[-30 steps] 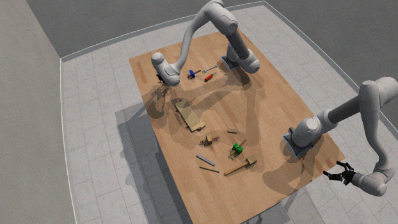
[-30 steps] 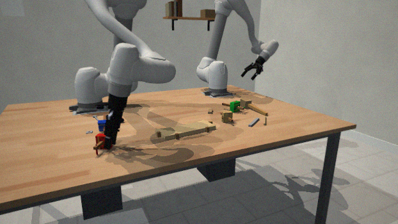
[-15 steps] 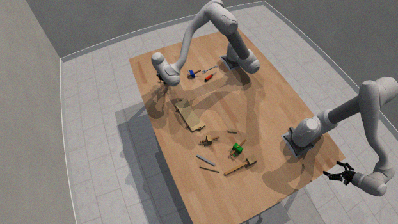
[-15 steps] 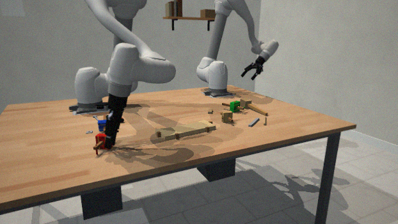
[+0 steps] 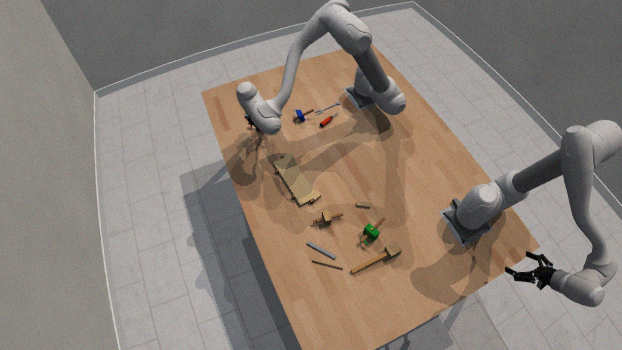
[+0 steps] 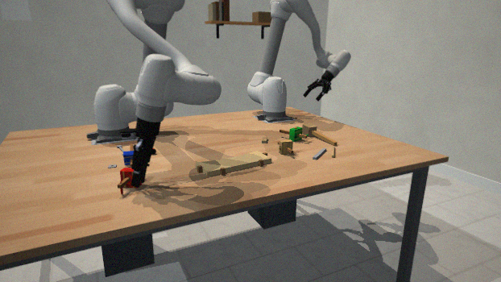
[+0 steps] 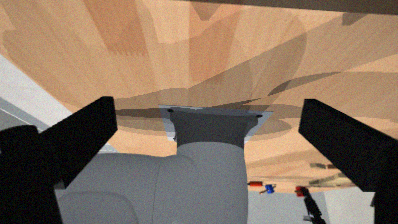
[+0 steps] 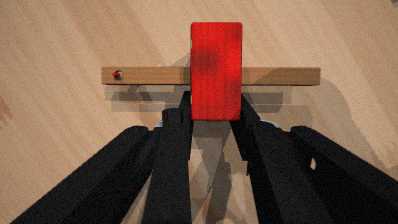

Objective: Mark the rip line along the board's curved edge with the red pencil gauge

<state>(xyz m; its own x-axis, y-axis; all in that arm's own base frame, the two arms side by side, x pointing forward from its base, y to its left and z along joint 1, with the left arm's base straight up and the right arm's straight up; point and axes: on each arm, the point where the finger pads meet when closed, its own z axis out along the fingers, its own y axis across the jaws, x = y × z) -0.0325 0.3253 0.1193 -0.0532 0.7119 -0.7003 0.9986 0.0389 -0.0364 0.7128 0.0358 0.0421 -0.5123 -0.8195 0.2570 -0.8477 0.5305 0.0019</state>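
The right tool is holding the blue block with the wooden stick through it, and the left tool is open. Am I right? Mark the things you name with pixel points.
Not quite: the right tool (image 5: 252, 123) (image 6: 138, 184) (image 7: 304, 188) (image 8: 211, 105) holds the red gauge (image 6: 126, 176) (image 7: 300, 191) (image 8: 216, 65), not a blue one. The right wrist view shows it. The left tool (image 5: 519, 263) (image 6: 312, 97) (image 7: 208, 114) is open.

No clear change seen over last second: right end effector (image 5: 252, 122) (image 6: 138, 181) (image 8: 216, 107) and red gauge (image 6: 126, 177) (image 8: 216, 70), lower left of exterior frame, matched earlier pictures.
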